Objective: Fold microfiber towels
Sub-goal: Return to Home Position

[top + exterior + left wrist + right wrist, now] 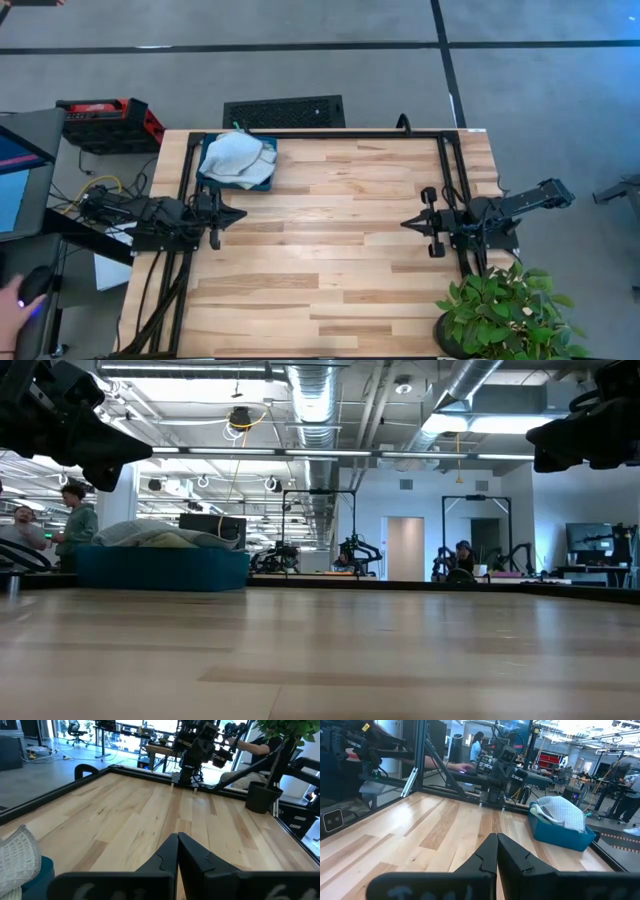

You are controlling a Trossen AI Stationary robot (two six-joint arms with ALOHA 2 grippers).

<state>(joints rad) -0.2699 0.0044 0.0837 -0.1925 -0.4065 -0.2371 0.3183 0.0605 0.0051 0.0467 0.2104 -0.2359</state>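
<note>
The microfiber towels (238, 157) lie heaped in a dark teal tray (207, 145) at the table's far left; a pale grey one on top drapes over the tray's rim. The heap also shows in the right wrist view, towels (561, 812), and in the low view, towels (150, 536). My left gripper (240, 213) hangs shut above the table's left edge, pointing toward the middle, nothing in it. My right gripper (407, 223) hangs shut above the right edge, facing it, nothing in it.
A black frame rail (330, 134) runs along the table's far edge and down both sides. A potted plant (505, 310) stands at the near right corner. The bare wooden top (330, 240) lies between the two arms. People show in the room beyond.
</note>
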